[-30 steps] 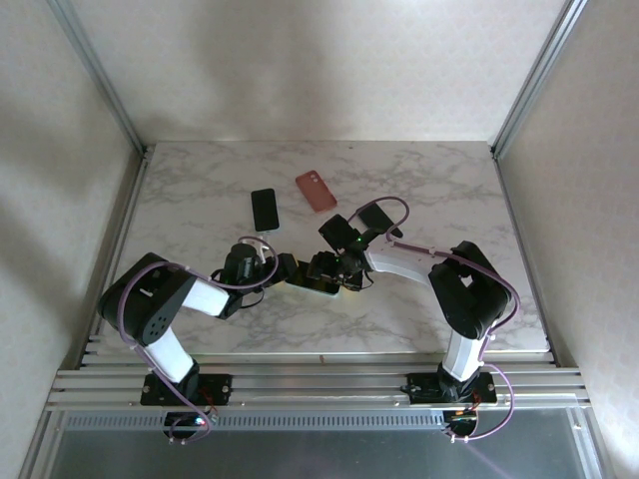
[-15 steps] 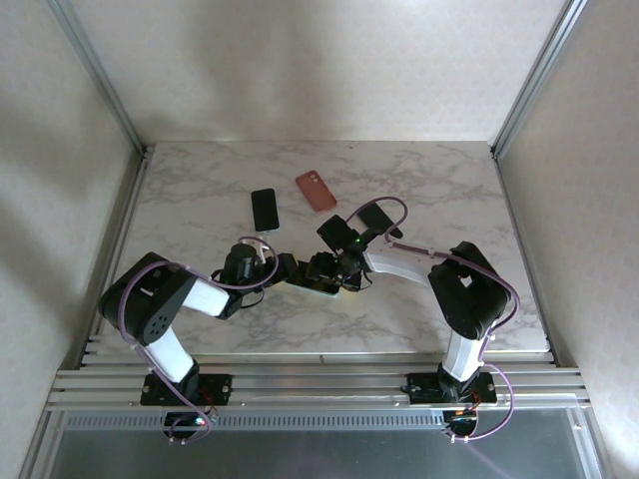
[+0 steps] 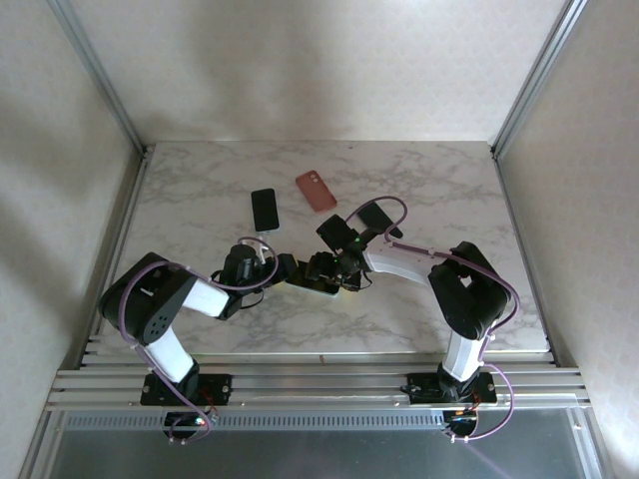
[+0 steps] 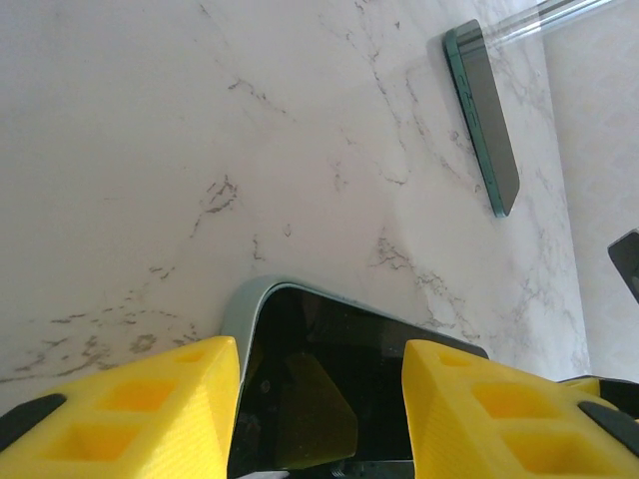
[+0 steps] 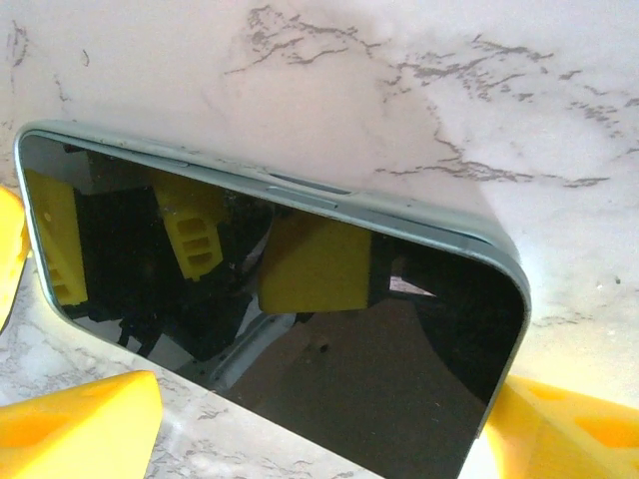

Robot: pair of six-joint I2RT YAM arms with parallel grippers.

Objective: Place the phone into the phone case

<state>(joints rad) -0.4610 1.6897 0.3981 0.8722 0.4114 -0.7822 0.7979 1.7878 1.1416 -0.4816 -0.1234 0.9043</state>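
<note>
On the table [image 3: 449,190], my wrists [image 3: 262,264] are covering most of the phone [image 5: 280,329]. My arms [image 3: 404,261] are angling low inward. My right jaws are straddling it wide, left jaws part-open over its end; grip undeterminable.

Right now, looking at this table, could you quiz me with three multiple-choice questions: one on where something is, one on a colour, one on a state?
1. Where is the pink case?
A in a gripper
B flat on the table, next to the black phone
C in a drawer

2. What colour are the gripper fingers?
A blue
B white
C yellow

3. The screen of the phone between the left gripper and the right gripper is:
A dark
B lit with a picture
C cracked

Answers:
1 B, the top view shows it lying by the black phone.
2 C, both wrist views show yellow.
3 A, it merely reflects the fingers.
</note>
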